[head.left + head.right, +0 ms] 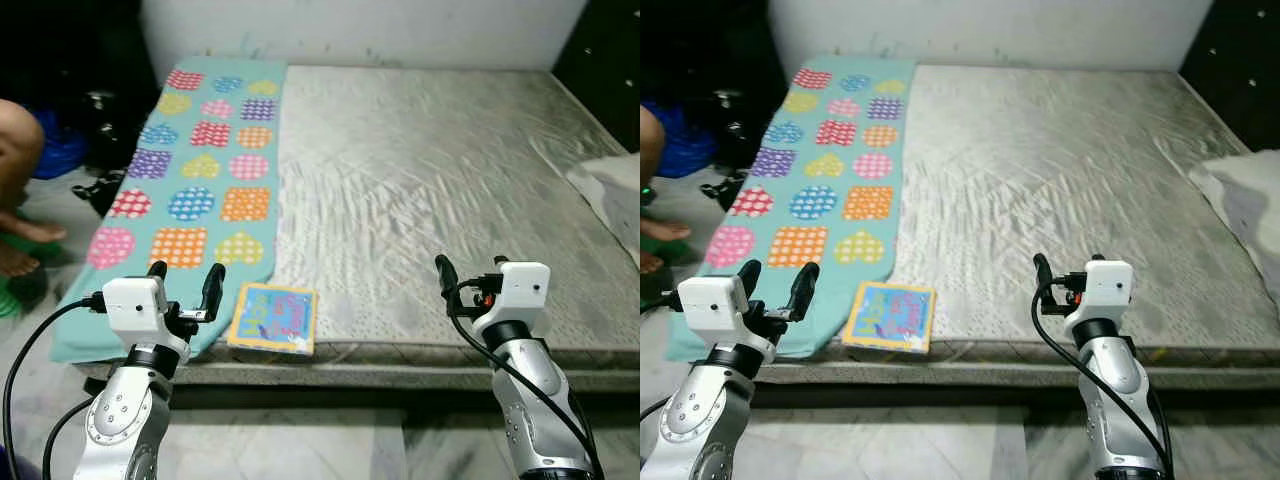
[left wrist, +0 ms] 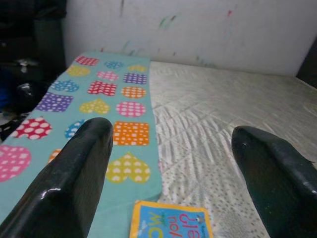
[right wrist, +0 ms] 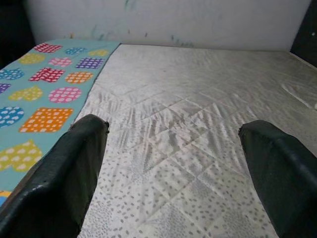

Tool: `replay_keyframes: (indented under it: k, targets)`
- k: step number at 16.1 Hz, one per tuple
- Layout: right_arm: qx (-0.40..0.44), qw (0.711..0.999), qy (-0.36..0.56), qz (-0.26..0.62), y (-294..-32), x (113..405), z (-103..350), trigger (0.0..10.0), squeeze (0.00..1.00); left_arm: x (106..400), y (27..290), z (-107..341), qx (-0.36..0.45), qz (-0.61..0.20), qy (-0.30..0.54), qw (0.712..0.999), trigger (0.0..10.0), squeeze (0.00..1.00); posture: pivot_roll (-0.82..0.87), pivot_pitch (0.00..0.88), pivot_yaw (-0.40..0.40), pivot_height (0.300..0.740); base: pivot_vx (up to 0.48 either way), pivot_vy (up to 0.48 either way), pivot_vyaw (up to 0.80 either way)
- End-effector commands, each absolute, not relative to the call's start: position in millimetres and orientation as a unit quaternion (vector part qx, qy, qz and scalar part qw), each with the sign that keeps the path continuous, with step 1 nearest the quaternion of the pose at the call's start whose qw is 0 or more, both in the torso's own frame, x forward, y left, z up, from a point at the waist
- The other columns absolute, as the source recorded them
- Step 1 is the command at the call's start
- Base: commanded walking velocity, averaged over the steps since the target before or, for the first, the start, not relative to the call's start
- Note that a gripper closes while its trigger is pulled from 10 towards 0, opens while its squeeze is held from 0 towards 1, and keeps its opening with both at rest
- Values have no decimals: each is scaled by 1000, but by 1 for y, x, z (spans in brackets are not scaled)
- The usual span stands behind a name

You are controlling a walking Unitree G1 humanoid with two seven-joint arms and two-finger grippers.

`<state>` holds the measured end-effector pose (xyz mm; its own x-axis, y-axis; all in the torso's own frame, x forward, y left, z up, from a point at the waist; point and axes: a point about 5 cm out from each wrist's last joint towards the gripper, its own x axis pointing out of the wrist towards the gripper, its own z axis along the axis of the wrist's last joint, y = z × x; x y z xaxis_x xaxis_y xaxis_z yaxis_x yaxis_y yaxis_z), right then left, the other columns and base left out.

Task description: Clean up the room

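Both silver arms rise from the near edge of the scene, each held up in front of a low, grey quilted mattress (image 1: pixel 430 190) that lies on the pale tiled floor (image 1: pixel 300 440). On the left, the left gripper (image 1: pixel 185 283) hangs well above the mattress's near-left corner with its two black fingers (image 2: pixel 74 178) spread wide and nothing between them. On the right, the right gripper (image 1: pixel 468 272) hovers over the near edge of the mattress, its fingers (image 3: pixel 64 178) likewise spread apart and bare.

Between the arms, closer to the left one, a thin square children's book with a blue and yellow cover (image 1: pixel 272 318) lies flat on the near edge of the mattress, touching neither gripper. Its left side rests just beside a long turquoise cloth printed with dotted hearts, circles and squares (image 1: pixel 195 180), which runs along the left strip of the mattress to the far white wall (image 1: pixel 350 30).

At the far right a rumpled white sheet (image 1: pixel 612 195) lies at the mattress edge. At the left border, a person's bare knee and feet (image 1: pixel 18 190) show beside dark objects on the floor.
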<state>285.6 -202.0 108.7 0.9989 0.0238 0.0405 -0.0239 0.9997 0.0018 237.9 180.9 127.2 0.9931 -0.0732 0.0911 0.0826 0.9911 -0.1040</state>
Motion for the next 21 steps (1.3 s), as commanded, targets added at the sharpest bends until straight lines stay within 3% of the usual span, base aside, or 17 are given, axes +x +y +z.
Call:
replay_keyframes:
  k: [1,13,18,21]
  targets:
    - [0,1000,-25,7,-204,285,111,10000,0,237,182,131,-50,-43,-49,997,10000,0,-11,113,-23,740,349,0,0]
    - [-4,1000,-23,4,-205,285,110,10000,0,238,181,130,-51,-43,-47,997,10000,0,-13,112,-22,740,341,0,0]
    - [-4,1000,-23,5,-205,285,109,10000,0,240,183,128,-49,-22,-39,998,10000,0,-13,112,-22,740,0,0,0]
    - [-5,1000,-23,6,-205,285,109,10000,0,241,182,128,-54,-27,-39,997,10000,0,-12,111,-24,740,0,97,-658]
